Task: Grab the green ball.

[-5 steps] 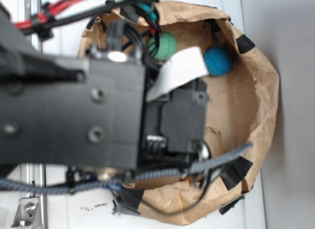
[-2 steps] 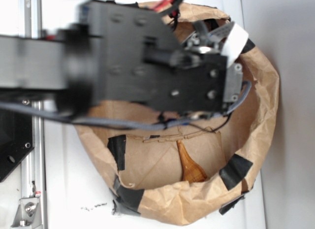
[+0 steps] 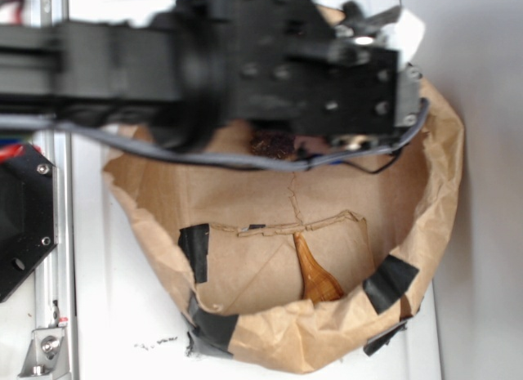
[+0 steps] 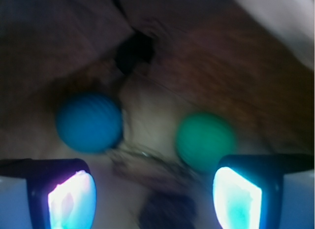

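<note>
nearest the wrist camera, the gripper (image 4: 155,199) shows its two lit pads (image 4: 71,202) at the bottom corners of the view, spread wide with nothing between them — the jaws are open and empty. just past the right pad, partly behind its top edge, sits the green ball (image 4: 204,140), resting on the crumpled brown floor of the paper bag (image 4: 147,115). it lies off to the right of the gap's centre, not between the pads. to its left, well apart across a pale patch of paper, is the blue ball (image 4: 88,123), about level with it. beyond both, the bag wall rises into a dark fold.

from the exterior view the arm (image 3: 245,69) reaches over the far end of the bag and hides both balls; a brown wooden piece (image 3: 315,278) lies in the bag's other end, and the bag stands on a white worktop (image 3: 122,315).

the step in hand looks like the approach — lining up above the target. the next move seems to call for shifting right so the green ball sits midway between the pads, then descending and closing, while staying clear of the blue one.
</note>
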Controlling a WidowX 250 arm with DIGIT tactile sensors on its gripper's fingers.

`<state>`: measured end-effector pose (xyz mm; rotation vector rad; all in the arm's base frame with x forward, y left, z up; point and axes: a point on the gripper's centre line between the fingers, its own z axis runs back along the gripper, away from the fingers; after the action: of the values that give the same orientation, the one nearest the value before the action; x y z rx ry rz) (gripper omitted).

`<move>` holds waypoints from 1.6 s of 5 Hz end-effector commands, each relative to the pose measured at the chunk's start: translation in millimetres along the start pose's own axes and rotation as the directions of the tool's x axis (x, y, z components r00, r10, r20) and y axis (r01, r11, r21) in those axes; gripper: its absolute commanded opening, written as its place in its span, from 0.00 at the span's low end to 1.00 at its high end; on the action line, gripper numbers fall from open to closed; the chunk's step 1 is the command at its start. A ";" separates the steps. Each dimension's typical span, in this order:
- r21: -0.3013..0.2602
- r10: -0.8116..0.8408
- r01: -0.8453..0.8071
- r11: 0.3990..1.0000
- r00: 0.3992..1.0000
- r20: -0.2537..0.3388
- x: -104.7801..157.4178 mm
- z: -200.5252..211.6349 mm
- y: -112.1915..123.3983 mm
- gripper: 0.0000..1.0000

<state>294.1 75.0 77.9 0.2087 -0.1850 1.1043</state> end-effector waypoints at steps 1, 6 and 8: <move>-0.044 0.052 -0.051 0.998 0.998 0.035 19.2 14.3 6.2 1.00; -0.076 0.252 -0.254 0.964 0.967 -0.030 -12.5 16.1 5.6 1.00; -0.051 0.220 -0.227 0.973 0.969 -0.110 -2.1 -9.4 33.5 1.00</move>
<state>268.8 76.1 61.3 0.0867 -0.1287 1.3019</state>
